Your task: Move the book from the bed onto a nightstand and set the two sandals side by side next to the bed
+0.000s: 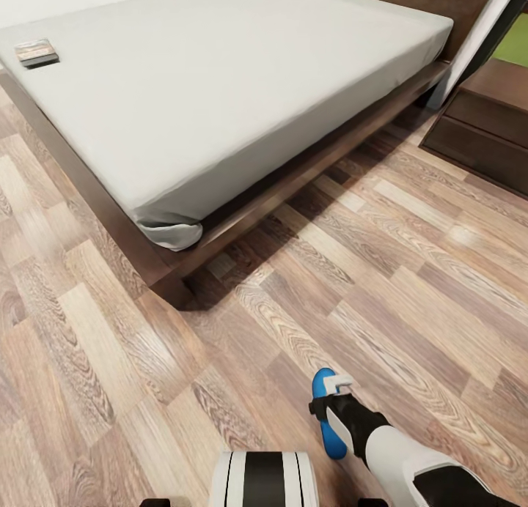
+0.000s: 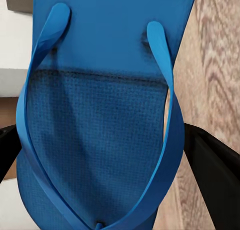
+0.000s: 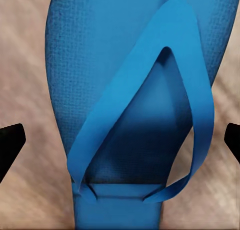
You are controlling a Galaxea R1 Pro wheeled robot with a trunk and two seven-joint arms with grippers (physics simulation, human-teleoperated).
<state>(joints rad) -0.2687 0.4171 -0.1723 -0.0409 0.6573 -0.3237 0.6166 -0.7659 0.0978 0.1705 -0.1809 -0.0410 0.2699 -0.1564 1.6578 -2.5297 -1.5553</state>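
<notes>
Right under my head camera sits the robot's white trunk with black stripes [image 1: 264, 479], and beside it my white and black right arm [image 1: 411, 463] reaches forward over the brown wood-plank floor [image 1: 110, 390].

Biggest in front of me is the low double bed [image 1: 220, 89], a plain light-grey mattress on a dark brown wooden platform, its near corner pointing at me. At the head end, just beside the frame, stands a dark brown glossy cabinet with drawer fronts [image 1: 488, 126]; I take it for the nightstand the book should go to.

My right tool [image 1: 334, 412] is closed on a bright blue flip-flop sandal [image 1: 320, 386], carried on edge just above the floor, well apart from the bed. In its wrist view the dark fingertips [image 3: 11, 140] stand clear of the sole at either side, so I judge the hold mainly from the head view. My left tool [image 2: 102, 145] grips a second bright blue thong sandal [image 2: 110, 40], black fingers [image 2: 210, 160] pressed against its strap. I read both as carried so that I can set them down as a pair by the bed.

Smallest is the thin dark paperback book [image 1: 35, 51], lying flat on the mattress near the bed's far left edge, not yet moved. Its cover lettering is too small to read, and I see no brand on either sandal.
</notes>
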